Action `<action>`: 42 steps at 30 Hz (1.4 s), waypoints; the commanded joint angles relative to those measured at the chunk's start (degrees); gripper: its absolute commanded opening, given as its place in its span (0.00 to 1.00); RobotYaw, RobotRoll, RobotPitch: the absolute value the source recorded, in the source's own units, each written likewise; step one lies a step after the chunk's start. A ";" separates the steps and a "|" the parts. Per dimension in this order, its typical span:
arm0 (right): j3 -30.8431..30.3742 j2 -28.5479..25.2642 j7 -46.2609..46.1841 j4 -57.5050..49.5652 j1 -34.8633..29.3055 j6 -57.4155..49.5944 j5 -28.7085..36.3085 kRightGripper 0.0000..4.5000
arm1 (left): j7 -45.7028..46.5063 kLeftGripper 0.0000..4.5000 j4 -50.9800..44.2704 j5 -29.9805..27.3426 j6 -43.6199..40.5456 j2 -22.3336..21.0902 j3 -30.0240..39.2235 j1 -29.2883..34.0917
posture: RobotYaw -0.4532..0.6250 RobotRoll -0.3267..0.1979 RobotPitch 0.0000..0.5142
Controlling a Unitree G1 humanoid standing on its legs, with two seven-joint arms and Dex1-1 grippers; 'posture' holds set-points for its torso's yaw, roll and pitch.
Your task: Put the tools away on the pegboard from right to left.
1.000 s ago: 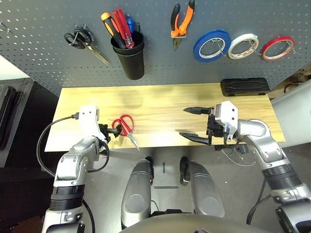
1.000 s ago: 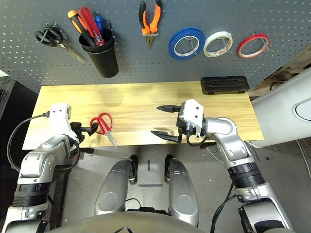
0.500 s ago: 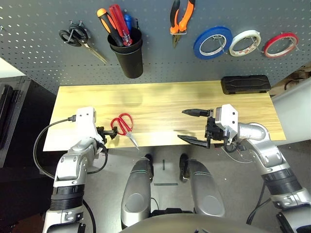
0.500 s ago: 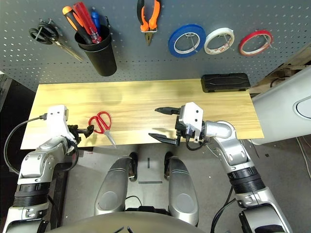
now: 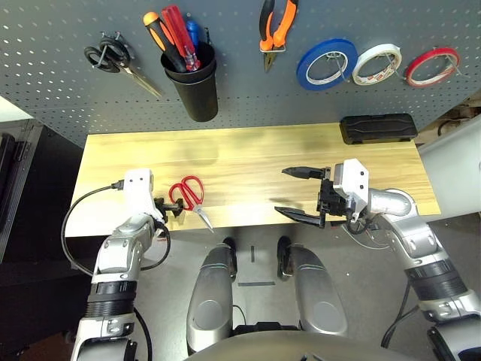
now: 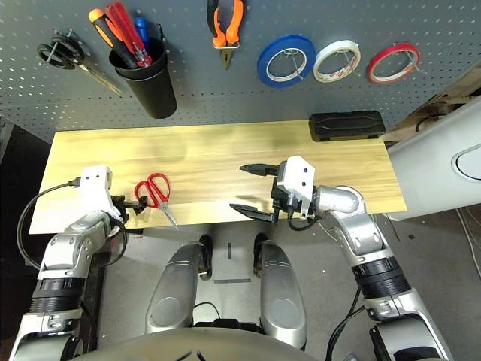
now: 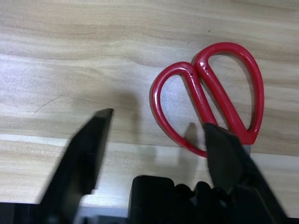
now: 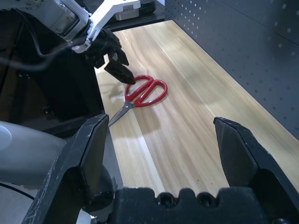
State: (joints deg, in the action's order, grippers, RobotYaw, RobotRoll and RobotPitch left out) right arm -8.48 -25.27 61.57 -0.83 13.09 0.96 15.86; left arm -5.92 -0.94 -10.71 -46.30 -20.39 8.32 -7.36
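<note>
Left gripper [image 7: 154,126] fingers apart, one tip at red-handled scissors [image 5: 189,195] loops, not gripping, scissors flat on wooden table [image 5: 248,162] near front edge, right gripper [image 5: 299,194] wide open, empty, over table's middle

Red-handled scissors [image 7: 212,100] lie flat on the wooden table [image 7: 70,56], one finger [image 7: 224,156] of the left hand [image 7: 156,135] overlapping a handle loop
</note>
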 commanded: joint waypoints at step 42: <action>-1.09 0.27 -0.98 -2.40 -1.67 -0.55 1.31 1.00 | -2.00 0.28 -2.38 1.69 -2.23 0.72 1.93 -0.25 | 0.41 0.62 0.66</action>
State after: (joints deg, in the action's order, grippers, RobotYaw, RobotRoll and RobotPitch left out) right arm -8.60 -24.87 60.49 -2.27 12.68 0.51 17.00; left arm -7.44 -2.67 -9.00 -47.30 -19.41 10.48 -9.21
